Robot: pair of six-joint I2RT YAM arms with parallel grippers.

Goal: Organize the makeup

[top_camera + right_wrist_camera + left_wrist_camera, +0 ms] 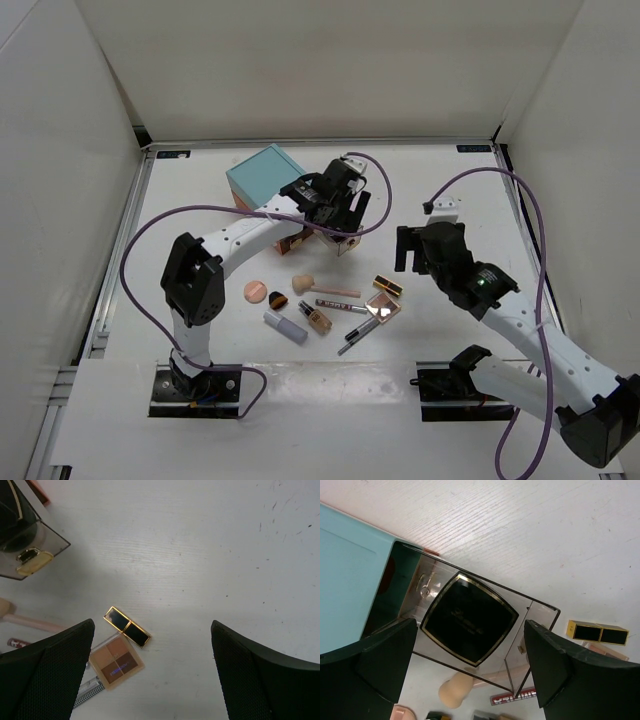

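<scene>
Since the gold-edged black square compact [468,617] lies in the clear plastic drawer [530,611] of the teal box [350,570], my left gripper [470,630] hangs spread and empty above it, my right gripper [152,625] likewise over the gold-and-black lipstick tube [127,626].

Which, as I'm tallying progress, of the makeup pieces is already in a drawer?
The black compact: it lies in the clear drawer standing out of the teal box; the rest in view lie loose on the table.
</scene>
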